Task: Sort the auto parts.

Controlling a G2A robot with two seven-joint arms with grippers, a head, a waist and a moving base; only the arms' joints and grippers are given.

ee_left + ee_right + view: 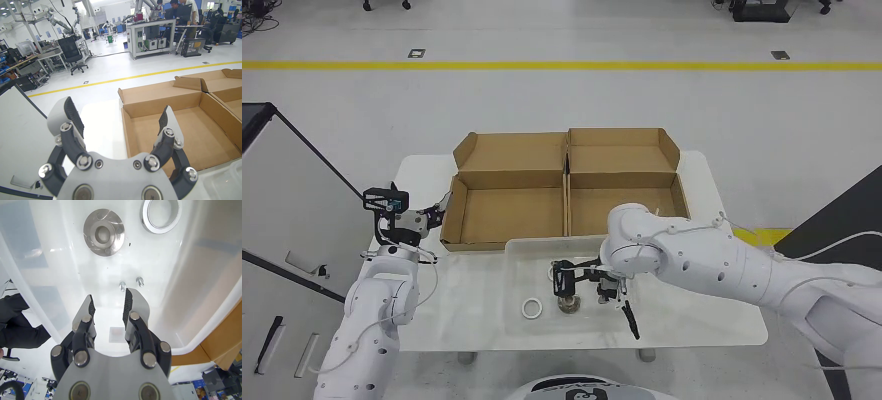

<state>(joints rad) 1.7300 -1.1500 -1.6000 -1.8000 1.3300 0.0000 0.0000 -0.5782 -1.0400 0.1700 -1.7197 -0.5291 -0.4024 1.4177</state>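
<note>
White counter, white bin: my jaws hold nothing.
Right jaws part-open over the bin, bolts just past their tips, flange and ring farther ahead; left jaws wide open, box just ahead.

On my table the left box and right box sit side by side, touching, toward the far edge. The tray lies just before them. In it, the ring lies left of the flange, and two bolts lie close together, apart from both.
</note>
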